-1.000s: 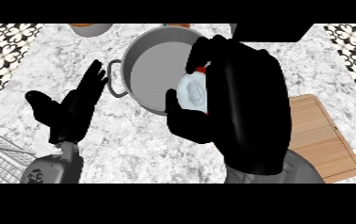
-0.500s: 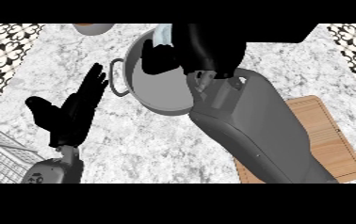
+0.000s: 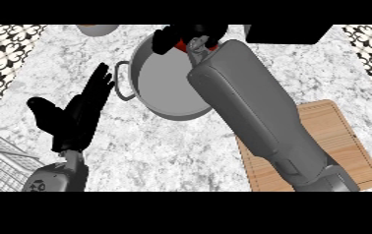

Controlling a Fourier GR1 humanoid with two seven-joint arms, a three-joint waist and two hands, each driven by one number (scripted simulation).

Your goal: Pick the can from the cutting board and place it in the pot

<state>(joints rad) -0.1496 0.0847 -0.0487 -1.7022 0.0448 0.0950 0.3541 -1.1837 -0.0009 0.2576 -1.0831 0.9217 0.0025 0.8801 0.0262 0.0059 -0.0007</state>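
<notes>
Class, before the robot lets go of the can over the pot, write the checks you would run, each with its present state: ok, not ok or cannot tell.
1. Right hand over the pot: ok, at its far rim.
2. Can held: ok, a red part shows between curled fingers.
3. Can upright: cannot tell, the hand hides most of it.
4. Pot's inside free: ok where visible, bare grey floor; the forearm covers its right side.
5. Left hand out of the way: ok, open, left of the pot.
6. Cutting board cleared: ok where visible.
</notes>
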